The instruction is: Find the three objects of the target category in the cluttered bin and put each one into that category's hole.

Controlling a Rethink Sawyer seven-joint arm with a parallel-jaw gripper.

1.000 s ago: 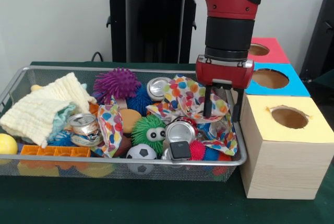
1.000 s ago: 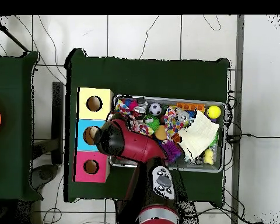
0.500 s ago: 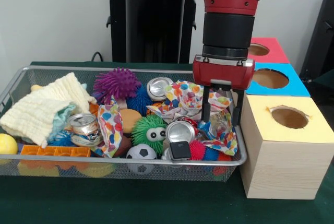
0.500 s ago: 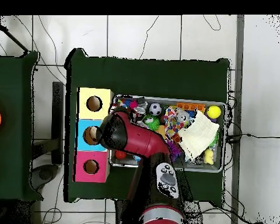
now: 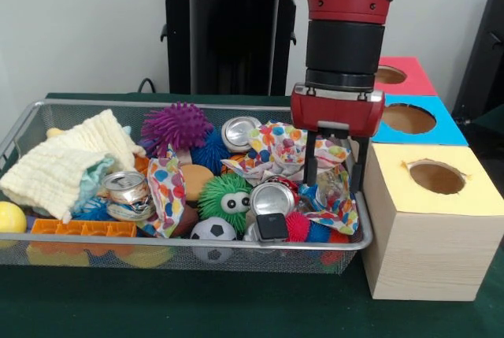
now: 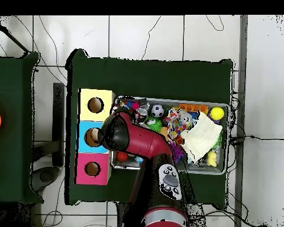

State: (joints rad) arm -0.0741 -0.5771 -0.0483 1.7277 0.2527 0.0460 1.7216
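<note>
The silver wire mesh bin (image 5: 197,242) is packed with clutter: a polka-dot cloth (image 5: 279,145), crushed silver cans (image 5: 272,196) (image 5: 126,188), a purple spiky ball (image 5: 176,125), a green fuzzy ball with eyes (image 5: 224,196) and a small soccer ball (image 5: 213,232). My gripper (image 5: 331,176) hangs at the bin's right end beside the yellow box. It is open, with its fingers down in the folds of the polka-dot cloth. In the overhead view the arm (image 6: 132,139) hides the gripper.
Three wooden boxes with round holes stand right of the bin: yellow-topped (image 5: 433,228) nearest, blue-topped (image 5: 409,121), then red-topped (image 5: 398,76). A cream knitted cloth (image 5: 67,161), a yellow ball (image 5: 9,217) and an orange block (image 5: 83,228) fill the bin's left end.
A second ago the gripper stood slightly further back; it has shifted a little toward the front camera and the polka-dot cloth has changed shape. Nothing has moved in the last half second.
</note>
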